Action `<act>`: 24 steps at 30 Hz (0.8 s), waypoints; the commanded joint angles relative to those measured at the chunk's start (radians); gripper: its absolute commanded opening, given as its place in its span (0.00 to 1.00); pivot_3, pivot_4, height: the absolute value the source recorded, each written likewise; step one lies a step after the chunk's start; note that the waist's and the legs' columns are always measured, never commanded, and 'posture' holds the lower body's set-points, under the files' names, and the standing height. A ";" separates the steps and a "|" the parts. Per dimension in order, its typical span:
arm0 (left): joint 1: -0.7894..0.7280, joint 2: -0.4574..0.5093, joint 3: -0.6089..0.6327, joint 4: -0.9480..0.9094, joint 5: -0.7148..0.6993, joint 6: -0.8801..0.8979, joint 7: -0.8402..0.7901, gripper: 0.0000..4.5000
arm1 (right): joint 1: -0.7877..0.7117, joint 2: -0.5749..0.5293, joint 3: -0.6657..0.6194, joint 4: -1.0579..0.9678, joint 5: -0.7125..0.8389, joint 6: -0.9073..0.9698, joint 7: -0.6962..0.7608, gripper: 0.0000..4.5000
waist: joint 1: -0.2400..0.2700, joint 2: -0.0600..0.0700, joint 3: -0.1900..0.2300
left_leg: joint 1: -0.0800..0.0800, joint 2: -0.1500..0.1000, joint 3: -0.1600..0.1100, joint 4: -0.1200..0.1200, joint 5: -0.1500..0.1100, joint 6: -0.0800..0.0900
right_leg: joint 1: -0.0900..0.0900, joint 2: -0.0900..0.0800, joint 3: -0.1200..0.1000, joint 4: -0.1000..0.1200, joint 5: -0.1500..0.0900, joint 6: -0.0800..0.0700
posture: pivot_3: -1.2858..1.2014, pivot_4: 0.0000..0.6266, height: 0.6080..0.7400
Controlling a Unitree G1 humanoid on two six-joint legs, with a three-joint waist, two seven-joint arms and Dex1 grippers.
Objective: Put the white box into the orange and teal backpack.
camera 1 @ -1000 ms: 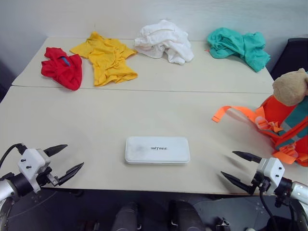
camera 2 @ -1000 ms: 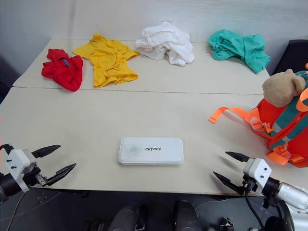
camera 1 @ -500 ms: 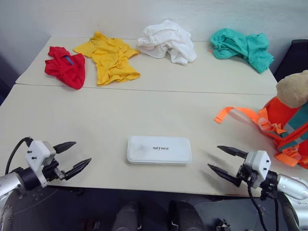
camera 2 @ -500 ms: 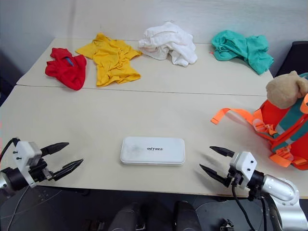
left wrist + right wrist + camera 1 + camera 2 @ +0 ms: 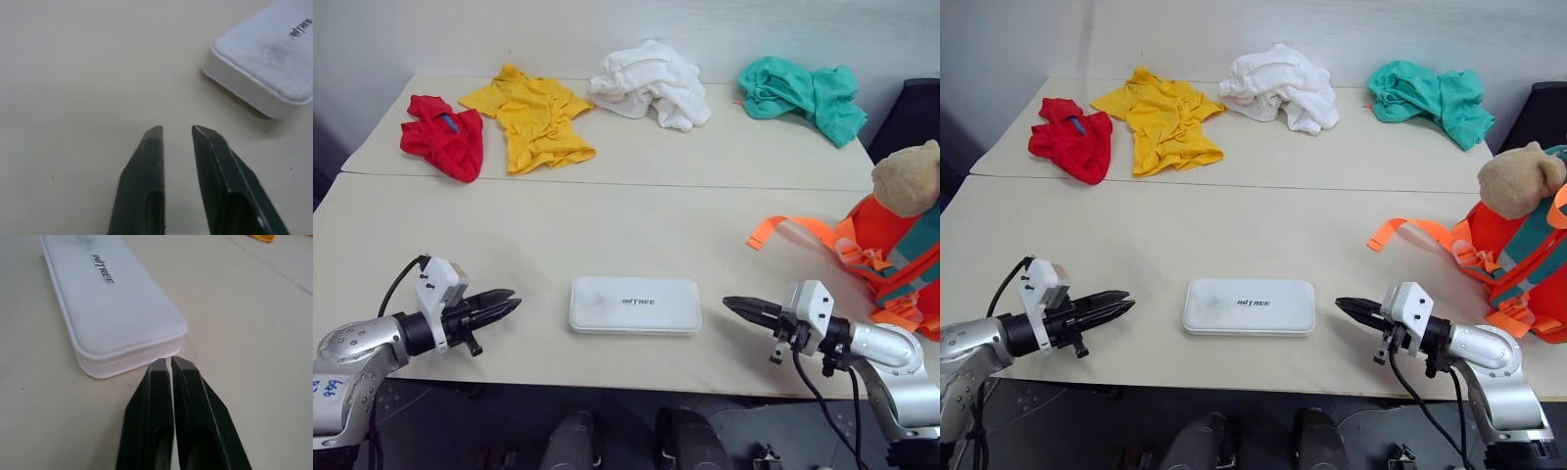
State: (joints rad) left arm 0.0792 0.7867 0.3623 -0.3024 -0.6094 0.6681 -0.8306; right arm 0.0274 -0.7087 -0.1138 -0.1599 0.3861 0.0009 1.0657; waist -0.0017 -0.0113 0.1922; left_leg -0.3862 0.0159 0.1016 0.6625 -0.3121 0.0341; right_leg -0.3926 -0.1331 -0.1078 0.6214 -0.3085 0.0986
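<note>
The white box (image 5: 635,305) lies flat near the table's front edge, its dark lettering facing up. My left gripper (image 5: 515,298) hovers low over the table to the left of the box, a short gap away, pointing at that end. Its fingers are drawn together to a narrow slit with nothing between them (image 5: 176,129). My right gripper (image 5: 728,303) points at the box's right end, shut and empty. In the right wrist view its tips (image 5: 165,361) are just short of the box's rounded corner (image 5: 112,298). The orange and teal backpack (image 5: 891,235) stands at the right edge with a tan plush toy (image 5: 907,176) on top.
An orange strap (image 5: 793,230) trails from the backpack onto the table. Along the far side lie a red garment (image 5: 440,137), a yellow one (image 5: 533,117), a white one (image 5: 651,83) and a teal one (image 5: 803,93). A dark chair (image 5: 915,113) stands at the back right.
Both grippers have moved inward toward the ends of the white box, and their fingers have gone from wide open to shut. The box has not moved.
</note>
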 commanded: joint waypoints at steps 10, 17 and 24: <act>-0.344 -0.016 0.063 0.219 -0.344 0.878 0.245 1.00 | -0.100 -0.045 0.029 0.005 -0.002 0.030 0.080 0.96 | 0.003 0.000 0.000 | 0.001 -0.001 -0.001 0.002 0.002 -0.001 | 0.000 0.001 -0.001 0.004 0.000 0.000 | 0.52 0.24 1.00; -0.472 -0.059 0.010 0.362 -0.499 0.946 0.339 1.00 | -0.151 -0.063 0.041 0.053 -0.020 0.049 0.117 0.77 | 0.001 -0.001 0.000 | 0.000 -0.001 -0.001 0.003 0.002 -0.001 | 0.001 0.001 0.000 0.006 0.000 0.001 | 0.52 0.24 1.00; -0.533 -0.097 -0.089 0.469 -0.595 0.946 0.480 1.00 | -0.202 -0.031 0.146 0.178 -0.141 -0.075 0.129 0.24 | 0.002 -0.001 0.000 | 0.000 -0.001 -0.001 0.004 0.003 -0.002 | 0.001 0.001 0.000 0.006 0.000 0.001 | 0.52 0.24 1.00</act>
State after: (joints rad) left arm -0.4496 0.7086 0.3146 0.1375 -1.1807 1.6054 -0.3888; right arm -0.1594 -0.7526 0.0109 0.0172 0.2598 -0.0378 1.1928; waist 0.0001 -0.0121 0.1918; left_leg -0.3857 0.0143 0.1004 0.6664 -0.3086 0.0322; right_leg -0.3916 -0.1320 -0.1078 0.6269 -0.3084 0.0992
